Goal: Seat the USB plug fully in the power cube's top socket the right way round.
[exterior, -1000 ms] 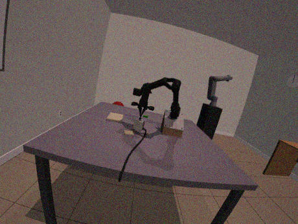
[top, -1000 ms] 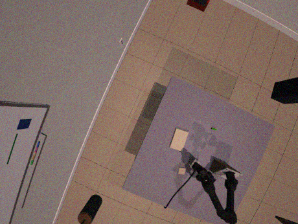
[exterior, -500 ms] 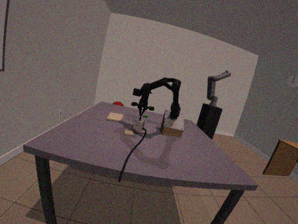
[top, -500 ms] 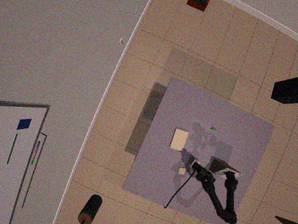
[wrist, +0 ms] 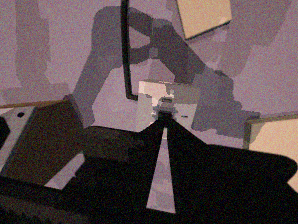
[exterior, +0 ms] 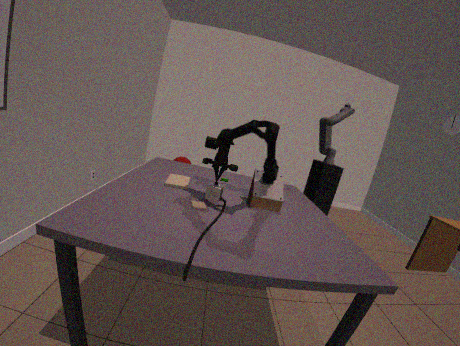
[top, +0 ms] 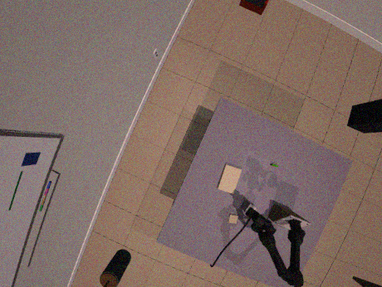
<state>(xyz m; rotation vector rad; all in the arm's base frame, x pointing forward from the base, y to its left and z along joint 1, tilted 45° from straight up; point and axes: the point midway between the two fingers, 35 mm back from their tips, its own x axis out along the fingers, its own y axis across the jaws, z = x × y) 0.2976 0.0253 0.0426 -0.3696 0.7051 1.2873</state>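
Note:
The power cube (exterior: 214,194) (wrist: 187,108) is a small pale block standing on the table; in the top view the arm hides it. The USB plug (wrist: 166,106) is a small grey piece at the cube's top, seen just beyond my fingertips in the wrist view. My gripper (exterior: 216,183) (wrist: 165,121) points down over the cube, its fingertips nearly together and shut on the plug. The fingers partly hide the plug, so its depth in the socket and which way round it is cannot be told.
A black cable (top: 229,243) (exterior: 200,240) (wrist: 125,50) runs from the cube to the table's front edge. A large pale block (top: 230,178) (exterior: 178,180) (wrist: 277,136), a small one (top: 233,219) (exterior: 198,204) (wrist: 205,17), a brown-sided box (top: 282,211) (exterior: 267,202) (wrist: 47,140) and a green item (top: 274,165) (exterior: 224,180) are nearby.

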